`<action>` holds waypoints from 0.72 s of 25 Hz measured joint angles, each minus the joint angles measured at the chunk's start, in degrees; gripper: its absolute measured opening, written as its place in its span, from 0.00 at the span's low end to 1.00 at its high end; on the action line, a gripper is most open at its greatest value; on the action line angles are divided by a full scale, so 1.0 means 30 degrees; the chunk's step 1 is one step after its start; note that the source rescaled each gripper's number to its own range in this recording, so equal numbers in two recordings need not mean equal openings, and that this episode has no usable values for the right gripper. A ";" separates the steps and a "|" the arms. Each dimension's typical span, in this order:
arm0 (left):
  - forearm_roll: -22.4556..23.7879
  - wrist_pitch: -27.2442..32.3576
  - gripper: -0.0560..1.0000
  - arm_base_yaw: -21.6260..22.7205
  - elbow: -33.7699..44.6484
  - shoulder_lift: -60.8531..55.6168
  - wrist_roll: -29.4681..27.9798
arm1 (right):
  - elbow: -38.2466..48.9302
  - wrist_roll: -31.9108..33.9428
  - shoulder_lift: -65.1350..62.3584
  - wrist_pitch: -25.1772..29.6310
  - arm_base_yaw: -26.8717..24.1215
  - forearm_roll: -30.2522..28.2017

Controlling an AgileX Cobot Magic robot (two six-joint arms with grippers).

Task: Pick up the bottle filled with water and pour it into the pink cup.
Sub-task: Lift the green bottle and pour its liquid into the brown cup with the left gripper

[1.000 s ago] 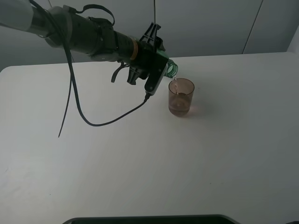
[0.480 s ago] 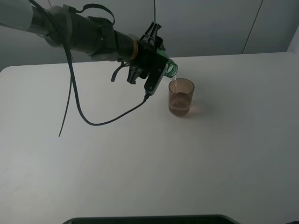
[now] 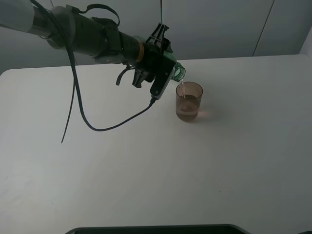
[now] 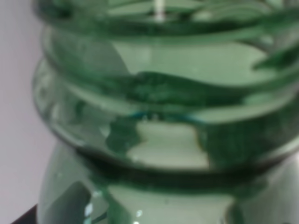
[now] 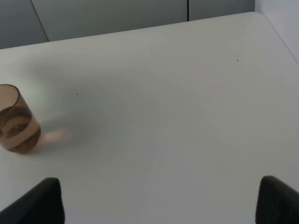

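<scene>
My left gripper (image 3: 162, 57) is shut on the green-tinted bottle (image 3: 178, 71) and holds it tilted, mouth down, just above the rim of the pink cup (image 3: 188, 101). A thin stream of water (image 3: 181, 88) runs from the mouth into the cup, which stands upright and is partly filled. The bottle's threaded neck (image 4: 159, 93) fills the left wrist view, so the fingers are hidden there. In the right wrist view the cup (image 5: 16, 119) stands far off to one side. My right gripper (image 5: 159, 205) is open with nothing between its dark fingertips (image 5: 42, 200).
A black cable (image 3: 97, 127) hangs from the left arm and loops low over the white table (image 3: 146, 170). A dark edge (image 3: 156, 229) runs along the table's near side. Grey wall panels stand behind the far edge.
</scene>
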 joint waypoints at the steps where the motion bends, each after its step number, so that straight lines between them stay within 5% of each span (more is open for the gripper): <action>1: 0.0000 0.0000 0.08 0.0000 0.0000 0.0000 0.0000 | 0.0000 0.0000 0.0000 0.0000 0.0000 0.0000; 18: 0.0000 0.0000 0.08 0.0000 0.0000 0.0000 0.0003 | 0.0000 0.0000 0.0000 0.0000 0.0000 0.0000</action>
